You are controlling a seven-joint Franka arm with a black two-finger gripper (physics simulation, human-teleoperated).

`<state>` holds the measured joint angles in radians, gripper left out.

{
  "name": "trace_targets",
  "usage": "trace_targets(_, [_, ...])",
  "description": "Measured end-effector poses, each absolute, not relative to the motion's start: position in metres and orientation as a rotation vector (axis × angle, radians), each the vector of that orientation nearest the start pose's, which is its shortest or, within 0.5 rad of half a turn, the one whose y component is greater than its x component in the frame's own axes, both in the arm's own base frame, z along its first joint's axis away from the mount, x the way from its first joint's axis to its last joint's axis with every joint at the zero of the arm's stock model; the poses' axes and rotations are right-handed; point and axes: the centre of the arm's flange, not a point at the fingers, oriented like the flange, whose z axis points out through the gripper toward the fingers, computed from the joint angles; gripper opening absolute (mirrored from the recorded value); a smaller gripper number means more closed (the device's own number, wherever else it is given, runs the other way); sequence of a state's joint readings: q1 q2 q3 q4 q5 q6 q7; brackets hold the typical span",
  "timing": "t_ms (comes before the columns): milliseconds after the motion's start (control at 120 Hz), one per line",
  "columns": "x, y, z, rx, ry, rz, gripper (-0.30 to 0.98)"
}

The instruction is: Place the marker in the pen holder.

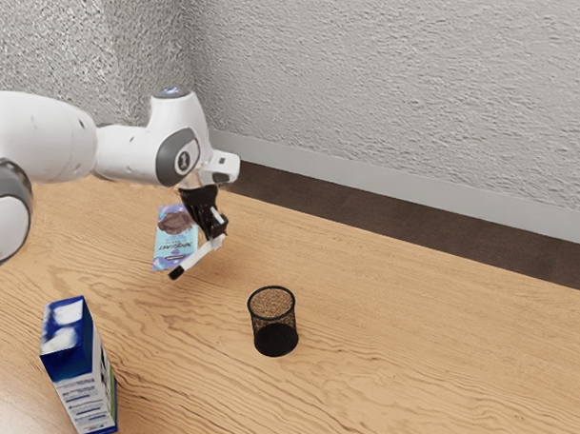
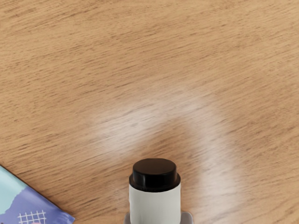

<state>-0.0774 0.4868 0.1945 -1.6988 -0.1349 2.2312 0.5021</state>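
1. Hold the white marker (image 1: 195, 259) gripped in the pincer (image 1: 217, 241), slanting its black end downward, above the wooden surface (image 1: 409, 364) and outside the upright black mesh pen holder (image 1: 275, 323).
2. Find dark lettering on the blue-and-purple packet (image 1: 175, 254), but can't make out a brand.
3. See rows of print on the blue-and-white carton (image 1: 71, 352), too small to read.
4. Notice in the wrist view the marker's stepped black end, plus white crosshatching on the packet's purple corner, too fine to make out in the exterior view.
5. Get from the exterior view the packet's brown picture, the pen holder and the carton.
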Motion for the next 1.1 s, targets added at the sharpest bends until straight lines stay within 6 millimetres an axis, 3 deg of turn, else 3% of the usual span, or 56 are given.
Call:
trace_targets(125, [0.658, -0.041, 0.402, -3.054, 0.763, -0.290, -0.10])
trace_targets(200, [0.637, -0.083, 0.438, -3.018, 0.852, -0.378, -0.10])
trace_targets(308, [0.613, -0.112, 0.439, -3.000, 0.890, -0.428, -0.10])
trace_targets(467, [0.603, -0.149, 0.439, -2.996, 0.907, -0.521, -0.09])
trace_targets(908, [0.587, -0.152, 0.381, -3.074, 0.764, -0.477, -0.07])
trace_targets(983, [0.585, -0.152, 0.377, -3.088, 0.752, -0.468, 0.09])
trace_targets(1033, [0.591, -0.151, 0.394, -3.085, 0.750, -0.496, 0.20])
trace_targets(1067, [0.606, -0.147, 0.427, -3.068, 0.749, -0.546, 0.27])
trace_targets(1100, [0.626, -0.138, 0.478, -3.041, 0.740, -0.605, 0.33])
